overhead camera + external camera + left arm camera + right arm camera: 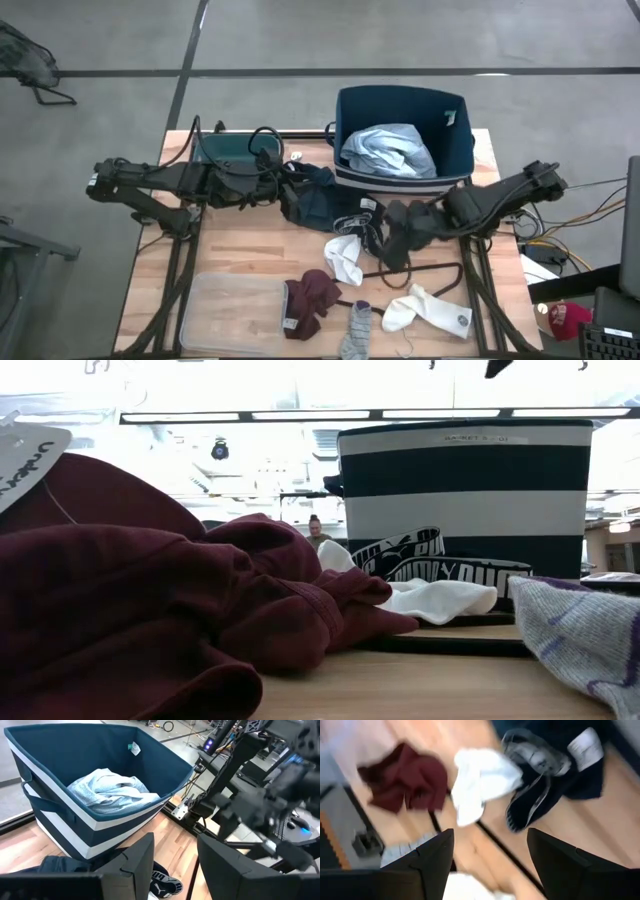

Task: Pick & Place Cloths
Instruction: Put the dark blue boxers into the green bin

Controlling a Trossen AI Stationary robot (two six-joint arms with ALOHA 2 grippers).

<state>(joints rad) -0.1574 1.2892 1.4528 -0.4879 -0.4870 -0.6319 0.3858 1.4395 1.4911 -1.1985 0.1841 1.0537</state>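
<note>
Our right claw (395,232) hung wide and empty over the middle of the bench (250,255), and right there under it, on the side toward the front edge, lay the white sock (345,260). In the right wrist view we saw that sock (480,782) bunched ahead of the dark fingers, with the navy piece (540,785) touching it on one side and the maroon piece (407,777) a little apart on the other. The sock's long axis ran roughly from the claw toward the bench front, so we judged a drop across its width to be the cleanest take. A black hanger (420,275) passed just beside it, and we judged that the wire could snag.

Our left claw (275,180) sat farther off, beside the navy clothes (310,195), its fingers part open; we could not tell from the pictures whether it pinched any cloth. The bin (400,100) stood at the back with the blue shirt (390,152) already inside it. The right arm was clearly the nearer one for the sock. Two more socks, one white (430,312) and one grey (357,328), waited at the front edge.
</note>
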